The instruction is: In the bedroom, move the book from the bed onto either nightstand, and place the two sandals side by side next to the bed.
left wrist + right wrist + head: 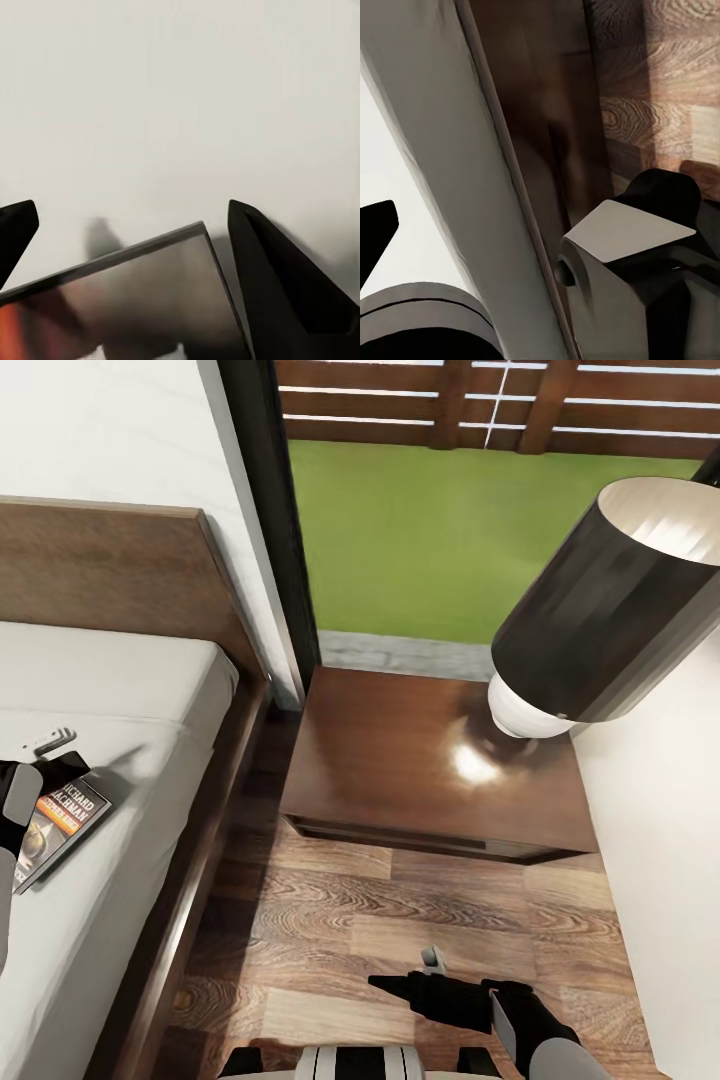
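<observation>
Head view looks down at a big low bed [110, 780] with a dark brown wood frame and a plain pale grey mattress. A thin small book [58, 828] with a dark cover and an orange band lies flat on the mattress, near the bed's edge. White letters on the cover read "RICHARD BACHMAN", and there is a small round picture under them; the smaller words are too tiny to read. The left gripper [35, 755] reaches in from the left side and sits right at the book's top corner. From up here I cannot tell if it touches the book.

The left wrist view is much closer. It shows the book's shiny cover [127, 300] lying between the two black fingers [285, 292], which are spread wide and not squeezing it. The pale mattress [180, 90] is behind.

Beside the bed stands a low shiny dark brown wooden nightstand [400, 770] with one drawer. A lamp [600, 620] with a black shade and a white round base stands on it.

The right arm hangs low over the brown wood plank floor [400, 930], its gripper [400, 985] pointing toward the bed. I cannot tell how wide it is open. The right wrist view shows the bed's side [457, 150] and floor planks [660, 75].
</observation>
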